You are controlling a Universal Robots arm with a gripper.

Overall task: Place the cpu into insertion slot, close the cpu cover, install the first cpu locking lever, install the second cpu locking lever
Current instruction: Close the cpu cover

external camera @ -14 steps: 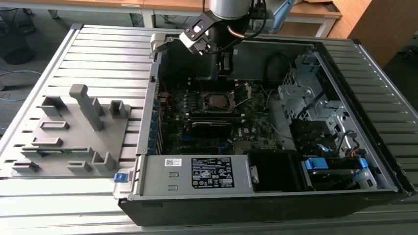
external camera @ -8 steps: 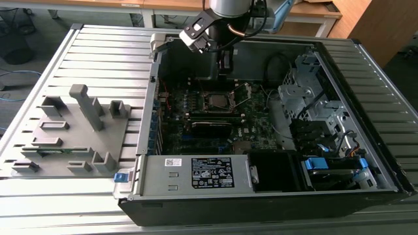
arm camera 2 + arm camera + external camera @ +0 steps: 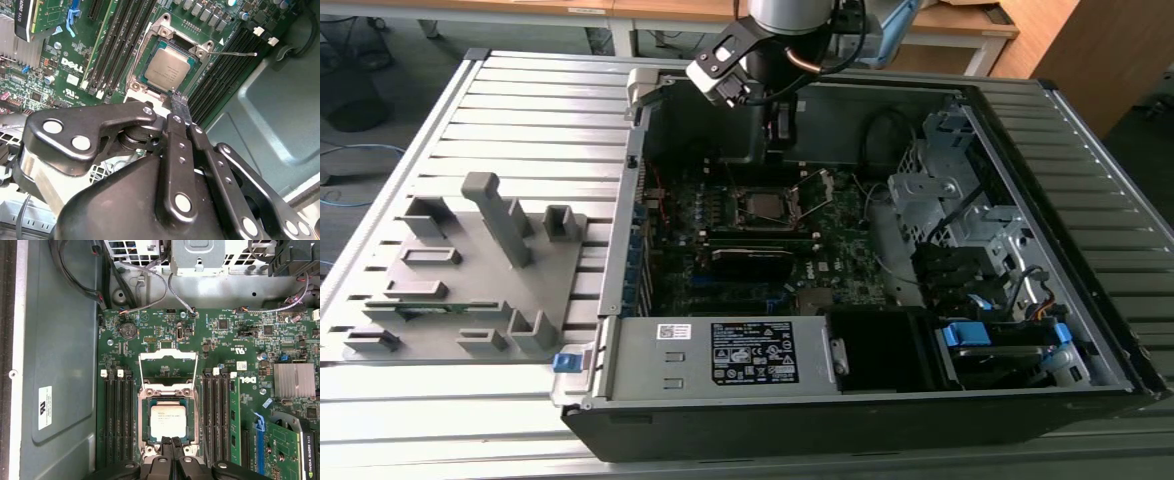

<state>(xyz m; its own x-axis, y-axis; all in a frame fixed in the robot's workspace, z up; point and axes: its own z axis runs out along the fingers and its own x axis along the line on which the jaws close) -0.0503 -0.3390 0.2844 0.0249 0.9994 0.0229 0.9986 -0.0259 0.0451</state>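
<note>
Looking across the exterior view, I see my tool (image 3: 782, 140) hanging inside the open computer case (image 3: 630, 200), which lies on the slatted worktop (image 3: 520, 90). The cpu (image 3: 767, 208) is a small flat square seated in the insertion slot (image 3: 736, 196) at the middle of the board, just beyond my tool's tip. A labelled power supply box (image 3: 720, 350) fills the near end of the case, and a grey fixture tray (image 3: 467, 260) sits on the worktop to the exterior view's left.

In the second wrist view, the cpu (image 3: 167, 67) shows its pale grey metal top, lying level within the silver rim. My fingertips (image 3: 179, 102) are pressed together with nothing between them, right at the slot's edge and beside the chip, not on it. A thin locking lever (image 3: 232, 52) sticks out over the long black memory slots (image 3: 220, 65).

In the first wrist view, the cpu (image 3: 169, 420) lies just beyond my closed tool (image 3: 171, 442). The cpu cover (image 3: 168, 355), a silver frame with a window, is swung open on the slot's far side, off the chip. Memory slots (image 3: 117, 415) flank both sides, and cables (image 3: 125, 285) trail past the board's edge.
</note>
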